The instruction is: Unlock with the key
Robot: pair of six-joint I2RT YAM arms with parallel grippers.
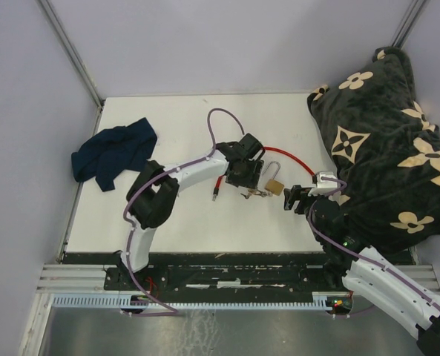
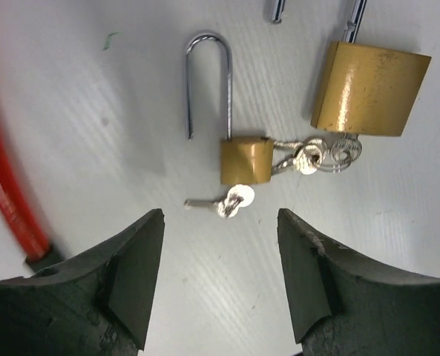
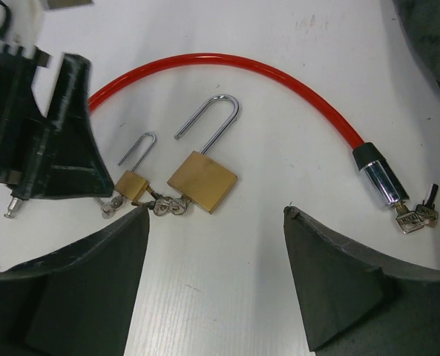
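Two brass padlocks lie on the white table. The small padlock [image 2: 245, 159] [image 3: 130, 182] has its shackle swung open, and a key [image 2: 297, 159] sticks in its end. The large padlock [image 2: 369, 89] [image 3: 202, 180] [image 1: 274, 185] also has one shackle leg free, with a key [image 2: 344, 150] at its base. Another small key [image 2: 228, 202] lies just ahead of my left gripper [image 2: 220, 219] [image 1: 242, 169], which is open, empty and low over the table. My right gripper [image 3: 215, 215] [image 1: 294, 199] is open and empty, a little way to the right of the padlocks.
A red cable lock [image 3: 279, 78] [image 1: 286, 157] curves behind the padlocks; its metal end [image 3: 379, 179] has keys [image 3: 416, 215] in it. A dark blue cloth [image 1: 112, 152] lies at the left. A black patterned blanket [image 1: 386, 141] covers the right side.
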